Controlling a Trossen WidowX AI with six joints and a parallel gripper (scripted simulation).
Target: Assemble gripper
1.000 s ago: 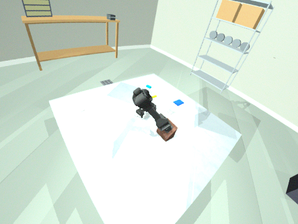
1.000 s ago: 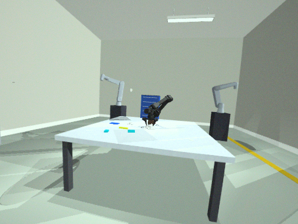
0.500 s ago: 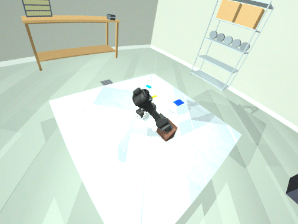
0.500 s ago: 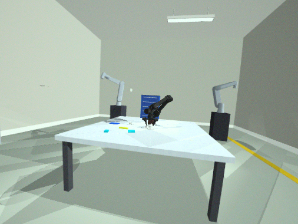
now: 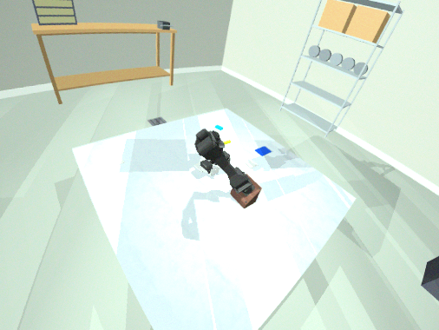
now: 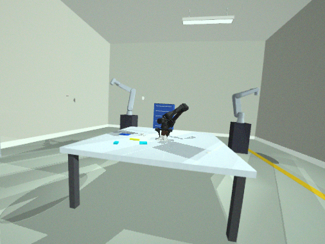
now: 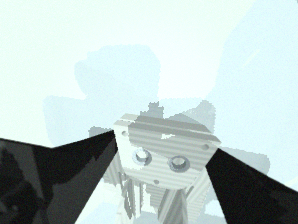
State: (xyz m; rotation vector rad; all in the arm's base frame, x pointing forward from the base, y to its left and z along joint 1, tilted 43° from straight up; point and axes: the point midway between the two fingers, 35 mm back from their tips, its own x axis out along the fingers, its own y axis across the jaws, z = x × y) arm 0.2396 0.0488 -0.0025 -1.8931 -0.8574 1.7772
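The white housing plate (image 7: pixel 160 172) lies between my fingertips in the wrist view. Two round grey stub ends (image 7: pixel 142 156) (image 7: pixel 178 163) show in its two holes. White jaws (image 7: pixel 172 205) reach out from under it toward the bottom of that view. My gripper (image 7: pixel 161 139) (image 6: pixel 163 136) is shut on the plate's two sides, low over the table. The white parts also show small below the hand in the top view. The gripper base, its pins and the gear teeth are hidden under the plate. Whether the plate sits fully level I cannot tell.
On the white table (image 5: pixel 173 278) (image 6: pixel 96 152) are a blue square (image 5: pixel 263 151) (image 6: pixel 124 134), a yellow piece (image 5: pixel 227 142) (image 6: pixel 134 139), cyan pieces (image 5: pixel 219 127) (image 6: pixel 115 142) (image 6: pixel 143 142) and a small white item (image 5: pixel 252 163). My arm stands on a brown block (image 5: pixel 245 201).
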